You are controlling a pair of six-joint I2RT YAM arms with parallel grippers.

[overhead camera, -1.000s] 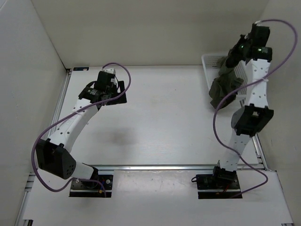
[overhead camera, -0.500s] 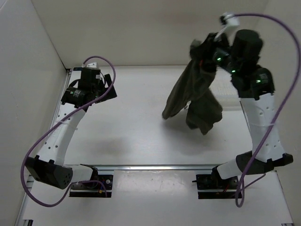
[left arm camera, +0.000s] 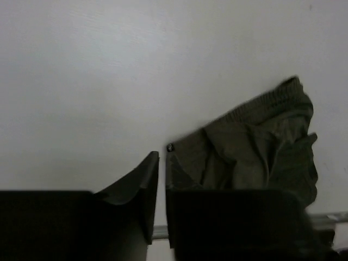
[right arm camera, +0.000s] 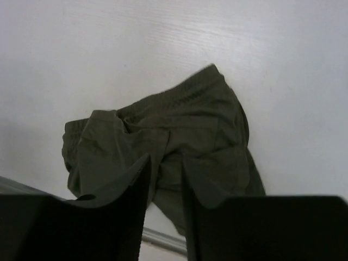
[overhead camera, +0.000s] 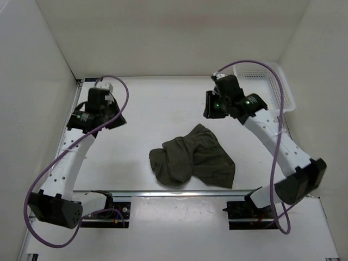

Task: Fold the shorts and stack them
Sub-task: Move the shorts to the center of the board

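Observation:
The dark olive-green shorts (overhead camera: 193, 157) lie crumpled in a heap on the table, near its front edge and between the two arms. They also show in the left wrist view as the shorts (left arm camera: 261, 152) and in the right wrist view as the shorts (right arm camera: 179, 130). My right gripper (overhead camera: 211, 109) hovers above and behind the heap, slightly open (right arm camera: 166, 163), holding nothing. My left gripper (overhead camera: 111, 118) is far off to the left, well clear of the cloth. Its jaws (left arm camera: 162, 157) are nearly together with nothing between them.
A white mesh basket (overhead camera: 272, 81) stands at the back right corner, beside the right wall. White walls close in the left, back and right sides. A metal rail (overhead camera: 185, 192) runs along the table's front edge just below the shorts.
The right arm swung the shorts out of the basket, let them fall on the table and opened slightly. The left gripper went from wide open to nearly shut and drew back left.

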